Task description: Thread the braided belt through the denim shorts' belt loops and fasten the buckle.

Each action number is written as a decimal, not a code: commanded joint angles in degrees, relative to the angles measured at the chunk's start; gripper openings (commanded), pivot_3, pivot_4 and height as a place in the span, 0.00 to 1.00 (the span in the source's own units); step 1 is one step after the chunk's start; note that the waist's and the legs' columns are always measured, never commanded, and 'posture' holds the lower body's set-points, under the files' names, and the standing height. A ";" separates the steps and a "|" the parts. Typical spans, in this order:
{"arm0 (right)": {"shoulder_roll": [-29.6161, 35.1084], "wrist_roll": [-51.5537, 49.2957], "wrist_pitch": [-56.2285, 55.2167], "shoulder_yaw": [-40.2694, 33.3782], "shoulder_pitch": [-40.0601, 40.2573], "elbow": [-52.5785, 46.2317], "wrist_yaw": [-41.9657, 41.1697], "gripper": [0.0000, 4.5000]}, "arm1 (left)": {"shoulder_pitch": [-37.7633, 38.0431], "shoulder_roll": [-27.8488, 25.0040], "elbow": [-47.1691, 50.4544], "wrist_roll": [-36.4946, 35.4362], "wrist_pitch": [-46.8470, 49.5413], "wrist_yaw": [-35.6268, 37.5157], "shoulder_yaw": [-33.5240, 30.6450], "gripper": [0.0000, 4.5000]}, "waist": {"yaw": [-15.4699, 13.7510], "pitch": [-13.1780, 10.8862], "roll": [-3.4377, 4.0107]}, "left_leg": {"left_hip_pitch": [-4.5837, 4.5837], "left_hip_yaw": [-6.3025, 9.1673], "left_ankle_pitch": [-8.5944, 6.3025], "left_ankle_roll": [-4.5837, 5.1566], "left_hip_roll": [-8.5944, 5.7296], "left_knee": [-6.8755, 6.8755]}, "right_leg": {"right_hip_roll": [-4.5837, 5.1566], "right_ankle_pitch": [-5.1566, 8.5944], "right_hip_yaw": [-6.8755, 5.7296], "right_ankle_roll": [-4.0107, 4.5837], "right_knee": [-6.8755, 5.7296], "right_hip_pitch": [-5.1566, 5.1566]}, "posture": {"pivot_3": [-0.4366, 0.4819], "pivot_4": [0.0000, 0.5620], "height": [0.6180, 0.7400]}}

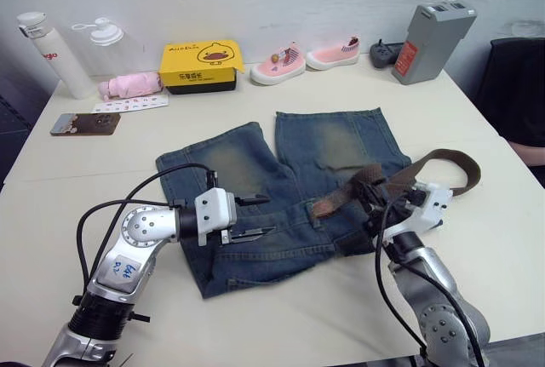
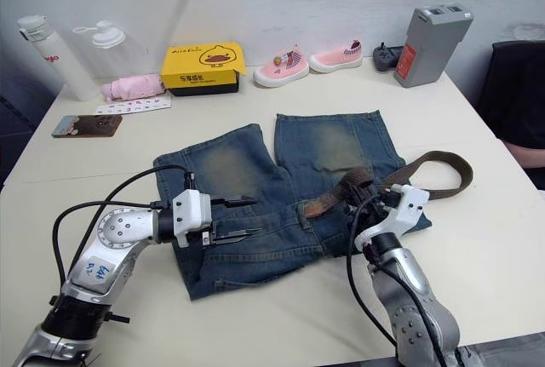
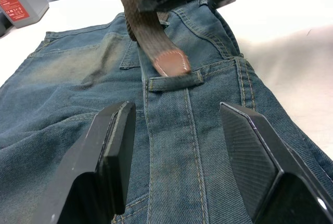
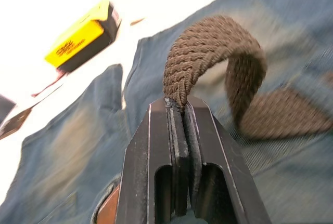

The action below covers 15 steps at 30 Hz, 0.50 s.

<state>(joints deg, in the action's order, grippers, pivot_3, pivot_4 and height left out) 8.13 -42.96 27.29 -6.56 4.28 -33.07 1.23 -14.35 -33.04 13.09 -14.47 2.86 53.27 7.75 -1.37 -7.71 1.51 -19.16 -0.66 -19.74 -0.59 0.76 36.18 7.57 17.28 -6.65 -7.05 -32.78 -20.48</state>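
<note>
Denim shorts (image 1: 289,197): blue denim with faded yellowish-tan patches on both legs, lying flat at the middle of the white table (image 1: 477,137), waistband toward the near edge, leg hems toward the far side. Stitched seams and pocket edges stand out in the left wrist view.

Belt loop (image 3: 176,81): narrow denim strip on the waistband, lying flat, just ahead of the belt tip.

Braided belt (image 1: 443,163): dull brown woven strap with a smooth tan leather tip (image 3: 170,62). The tip rests on the waistband near the shorts' middle; the strap humps upward, then sweeps in a loop off the right side of the shorts onto bare table.

Right gripper (image 1: 375,201): black fingers pinched on the braided belt, at the right part of the waistband; the strap arches up from between them in the right wrist view.

Left gripper (image 1: 255,216): black fingers spread apart, holding nothing, over the left part of the waistband and pointing right toward the belt tip.

Far edge, well apart from the shorts: white bottle (image 1: 53,52), pink cloth roll (image 1: 129,86), yellow box (image 1: 199,65), pink shoes (image 1: 306,59), grey battery pack (image 1: 433,39). Phone (image 1: 84,123) at far left. Bare table lies on the right and near sides.
</note>
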 commanded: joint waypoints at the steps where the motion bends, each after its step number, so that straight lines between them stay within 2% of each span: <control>1: -0.26 7.24 -5.67 3.15 1.74 -3.04 -1.91 0.00 | -0.26 -0.01 2.42 -1.40 0.08 -0.06 -1.33 0.64 | 0.01 0.00 0.00 | 0.00 -0.01 0.00 0.00 0.00 0.00 | 0.00 0.00 0.00 0.00 0.00 0.00 | 0.48 0.27 0.77; 8: -0.83 17.16 -11.17 8.82 4.73 -1.72 -3.47 0.00 | -0.53 -0.41 2.01 -1.75 0.25 0.39 -1.67 0.64 | 0.07 0.00 0.00 | 0.01 -0.02 0.00 0.00 0.00 -0.01 | -0.01 0.00 0.01 0.00 0.00 -0.01 | 0.48 0.27 0.77; 15: -2.76 19.78 -12.75 11.55 5.64 -1.59 -5.05 0.00 | -1.11 -0.61 1.78 -2.17 0.92 0.55 -2.03 0.64 | 0.04 0.00 0.00 | 0.01 0.00 0.00 -0.01 0.00 0.00 | 0.00 0.00 0.01 0.00 0.00 -0.01 | 0.48 0.27 0.77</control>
<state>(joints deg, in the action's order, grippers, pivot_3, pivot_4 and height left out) 5.90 -23.41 15.30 3.66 9.92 -33.29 -2.61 -14.72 -33.25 13.14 -15.51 3.86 53.68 7.25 -1.33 -7.71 1.50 -19.15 -0.66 -19.73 -0.60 0.77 36.18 7.56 17.28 -6.63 -7.05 -32.78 -20.49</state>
